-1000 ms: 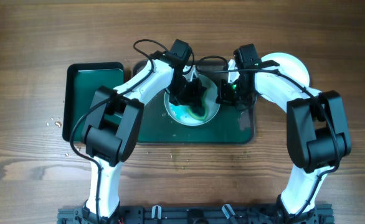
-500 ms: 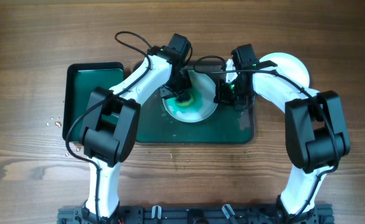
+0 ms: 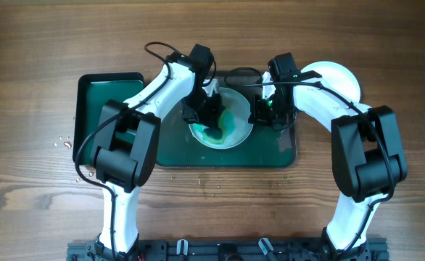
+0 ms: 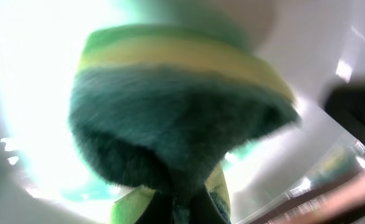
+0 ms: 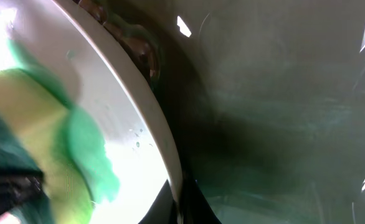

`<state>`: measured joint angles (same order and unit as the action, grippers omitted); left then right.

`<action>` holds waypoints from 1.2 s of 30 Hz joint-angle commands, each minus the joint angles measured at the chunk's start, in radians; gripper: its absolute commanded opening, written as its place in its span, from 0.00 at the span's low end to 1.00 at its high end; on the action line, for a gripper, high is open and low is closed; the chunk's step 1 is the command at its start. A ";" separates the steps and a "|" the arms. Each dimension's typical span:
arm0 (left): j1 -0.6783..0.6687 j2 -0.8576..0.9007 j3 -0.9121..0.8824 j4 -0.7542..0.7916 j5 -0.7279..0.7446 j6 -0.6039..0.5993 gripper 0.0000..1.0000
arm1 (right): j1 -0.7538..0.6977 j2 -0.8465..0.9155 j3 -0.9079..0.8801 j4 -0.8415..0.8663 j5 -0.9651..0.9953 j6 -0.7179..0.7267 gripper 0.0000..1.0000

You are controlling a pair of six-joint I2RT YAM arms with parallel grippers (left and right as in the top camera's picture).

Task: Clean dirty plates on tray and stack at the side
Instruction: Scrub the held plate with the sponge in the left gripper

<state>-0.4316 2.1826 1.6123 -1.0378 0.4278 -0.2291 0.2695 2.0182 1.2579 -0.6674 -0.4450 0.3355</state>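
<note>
left gripper [image 3: 211, 110] clamped on green-yellow sponge [image 4: 170, 118], pressed onto teal-smeared white plate [image 3: 240, 130] just below it; right gripper [image 3: 265, 114] at plate's rim, closed on it

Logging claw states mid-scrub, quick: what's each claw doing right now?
Left claw: closed on the green-and-yellow scrubbing sponge.
Right claw: closed on the rim of the round white teal-smeared plate.

Both arms crowd over the plate [image 3: 234, 135] in the tray [image 3: 270, 156]: the left gripper [image 3: 207, 109] with its sponge [image 4: 176, 124] covers the middle, the right gripper [image 3: 262, 114] grips the right rim. You have open room on the tray's front strip. The small green tray [image 3: 107, 109] closes the left side.
</note>
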 commanded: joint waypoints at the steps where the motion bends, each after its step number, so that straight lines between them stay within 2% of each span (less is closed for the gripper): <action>1: -0.022 0.028 -0.015 0.091 0.172 0.105 0.04 | 0.002 0.005 -0.025 -0.018 -0.006 -0.019 0.04; 7: -0.019 0.028 -0.015 0.303 -0.005 -0.077 0.04 | 0.002 0.005 -0.025 -0.021 -0.005 -0.021 0.04; 10: -0.015 0.028 -0.015 0.348 -0.214 -0.187 0.04 | 0.002 0.005 -0.025 -0.021 -0.002 -0.021 0.04; 12: -0.014 0.028 -0.015 0.315 -0.394 -0.268 0.04 | 0.002 0.005 -0.025 -0.020 -0.002 -0.021 0.04; 15: -0.014 0.028 -0.015 0.175 -0.631 -0.427 0.04 | 0.002 0.005 -0.025 -0.020 -0.002 -0.020 0.04; 17: -0.014 0.028 -0.015 0.094 -0.695 -0.468 0.04 | 0.002 0.005 -0.025 -0.017 -0.002 -0.018 0.05; 21: -0.016 0.028 -0.015 -0.002 -0.708 -0.468 0.04 | 0.002 0.005 -0.025 -0.014 -0.002 -0.018 0.04; 24: -0.018 0.028 -0.015 -0.034 -0.633 -0.447 0.04 | 0.002 0.005 -0.025 -0.016 -0.002 -0.018 0.05; 29: -0.018 0.028 -0.015 -0.017 -0.190 -0.116 0.04 | 0.002 0.005 -0.025 -0.017 -0.002 -0.018 0.04; 32: -0.018 0.028 -0.015 -0.018 0.146 0.122 0.04 | 0.002 0.005 -0.025 -0.015 -0.002 -0.018 0.04; 34: -0.018 0.028 -0.015 -0.010 0.236 0.179 0.04 | 0.002 0.005 -0.025 -0.015 -0.002 -0.018 0.04; 36: -0.018 0.028 -0.015 0.008 0.245 0.180 0.04 | 0.002 0.005 -0.025 -0.015 -0.002 -0.017 0.04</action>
<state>-0.4252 2.1792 1.6203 -1.0424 0.3744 -0.2306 0.2729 2.0178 1.2533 -0.6777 -0.4610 0.3283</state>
